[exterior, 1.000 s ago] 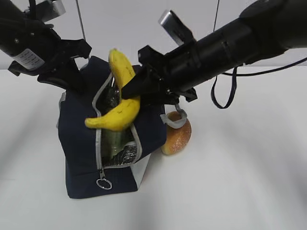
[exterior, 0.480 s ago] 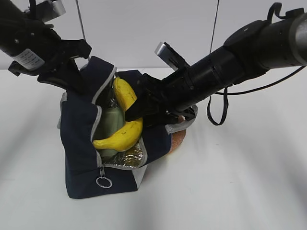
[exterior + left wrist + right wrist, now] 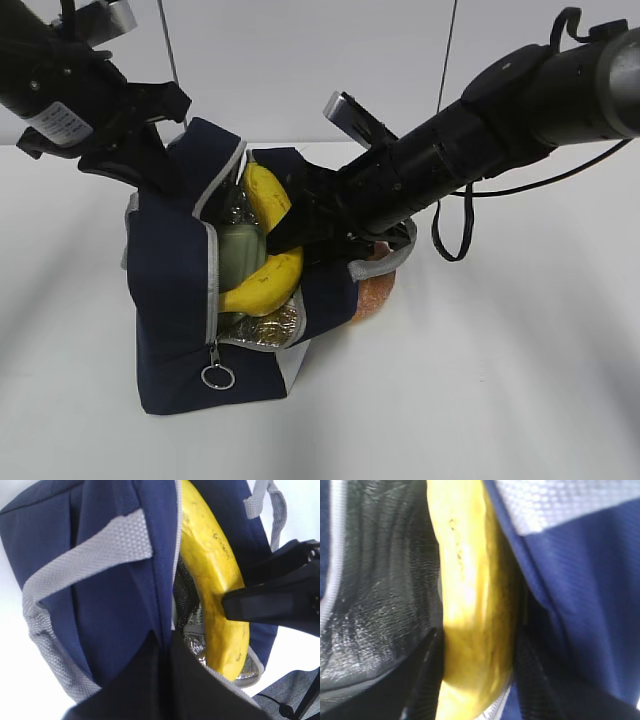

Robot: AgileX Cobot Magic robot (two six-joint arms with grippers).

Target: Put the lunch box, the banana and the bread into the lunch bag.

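The navy lunch bag (image 3: 170, 310) stands open on the white table. My left gripper (image 3: 165, 165) is shut on the bag's left flap (image 3: 125, 605) and holds it up and apart. My right gripper (image 3: 290, 232) is shut on the yellow banana (image 3: 265, 275), which sits low inside the opening, over the sage-green lid of the lunch box (image 3: 238, 252). The banana also shows in the left wrist view (image 3: 212, 575) and between the right fingers in the right wrist view (image 3: 475, 620). The bread (image 3: 373, 292) lies on the table behind the bag's right side, mostly hidden.
A grey webbing handle (image 3: 385, 262) hangs over the bread. The metal ring pull (image 3: 216, 377) hangs at the bag's front end. A black cable (image 3: 445, 225) loops under the right arm. Silver lining (image 3: 375, 630) shows inside the bag.
My right gripper has lowered the banana from above the bag down into the opening. The left gripper has stayed holding the flap.
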